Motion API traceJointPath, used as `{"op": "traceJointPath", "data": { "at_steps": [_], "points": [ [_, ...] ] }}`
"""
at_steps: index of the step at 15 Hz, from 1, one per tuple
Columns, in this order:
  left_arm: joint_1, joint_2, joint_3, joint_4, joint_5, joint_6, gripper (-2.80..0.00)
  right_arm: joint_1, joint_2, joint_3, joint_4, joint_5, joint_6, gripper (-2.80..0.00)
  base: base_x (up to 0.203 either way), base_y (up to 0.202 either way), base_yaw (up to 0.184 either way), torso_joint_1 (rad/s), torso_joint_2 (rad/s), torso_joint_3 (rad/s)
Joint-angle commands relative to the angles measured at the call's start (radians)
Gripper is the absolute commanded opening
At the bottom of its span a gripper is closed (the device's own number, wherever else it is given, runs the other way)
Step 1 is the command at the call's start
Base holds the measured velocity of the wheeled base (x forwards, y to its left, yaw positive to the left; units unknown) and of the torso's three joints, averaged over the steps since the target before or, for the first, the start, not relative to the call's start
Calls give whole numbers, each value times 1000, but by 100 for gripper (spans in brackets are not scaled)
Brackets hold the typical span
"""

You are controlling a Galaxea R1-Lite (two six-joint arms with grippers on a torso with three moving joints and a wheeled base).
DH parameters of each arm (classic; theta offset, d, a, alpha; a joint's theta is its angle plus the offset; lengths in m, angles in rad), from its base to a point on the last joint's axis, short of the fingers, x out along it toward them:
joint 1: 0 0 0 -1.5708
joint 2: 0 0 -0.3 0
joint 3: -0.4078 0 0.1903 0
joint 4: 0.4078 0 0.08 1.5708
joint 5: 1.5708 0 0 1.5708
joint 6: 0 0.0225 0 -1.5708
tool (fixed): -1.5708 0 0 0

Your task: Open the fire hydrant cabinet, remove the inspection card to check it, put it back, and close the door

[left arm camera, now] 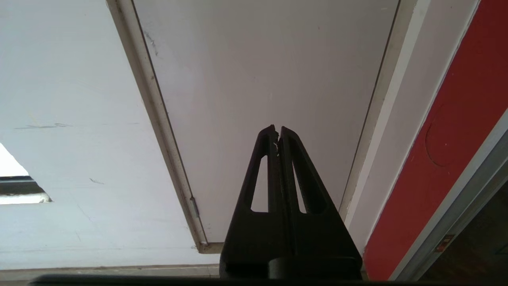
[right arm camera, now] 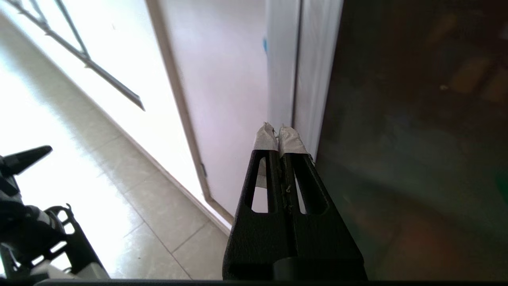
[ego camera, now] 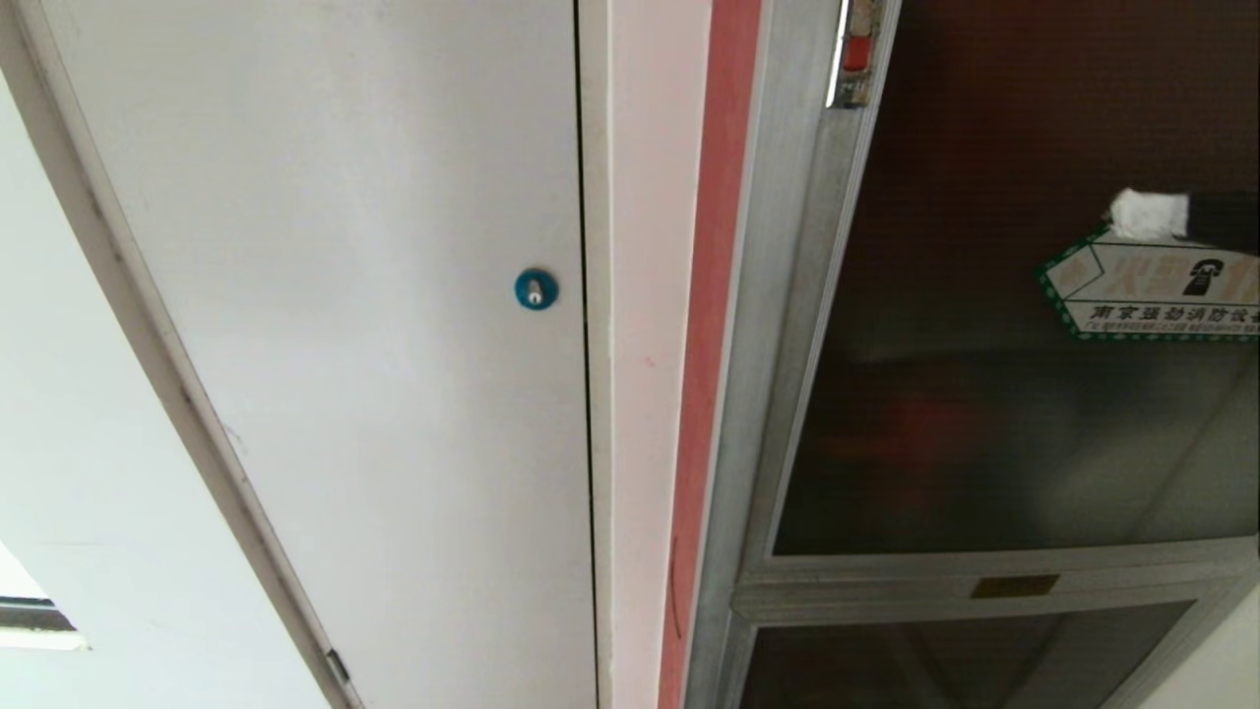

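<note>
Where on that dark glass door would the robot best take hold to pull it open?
Probably at the small red latch on the door's left frame edge, high up. The glass is flat and offers no hold, and the latch sits on the side nearest the white door. The right hand, shut, should come from the right toward it.

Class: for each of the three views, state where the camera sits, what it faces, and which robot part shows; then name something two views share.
Head view: on the head, facing the plain white door and dark smoked-glass door; the right gripper shows.
Left wrist view: behind the shut left gripper, facing the white door.
Right wrist view: behind the shut, white-tipped right gripper, beside the glass.
Shared: white door, all views.
</note>
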Motion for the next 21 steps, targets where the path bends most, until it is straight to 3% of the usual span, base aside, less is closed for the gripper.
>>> {"op": "traceJointPath", "data": {
  "at_steps": [1, 4, 7, 14, 21],
  "points": [
    [0, -1, 6, -1, 0, 0, -280, 73, 208, -168, 2, -8, 0, -280, 0, 0, 0, 0, 0, 0],
    [0, -1, 6, -1, 0, 0, -280, 134, 338, -348, 7, -65, 0, -280, 0, 0, 0, 0, 0, 0],
    [0, 0, 6, -1, 0, 0, -280, 144, 406, -456, 5, -87, 0, -280, 0, 0, 0, 0, 0, 0],
    [0, 1, 6, -1, 0, 0, -280, 152, 489, -571, -2, -127, 0, -280, 0, 0, 0, 0, 0, 0],
    [0, -1, 6, -1, 0, 0, -280, 151, 491, -570, -13, -186, 1, -280, 0, 0, 0, 0, 0, 0]
  ]
}}
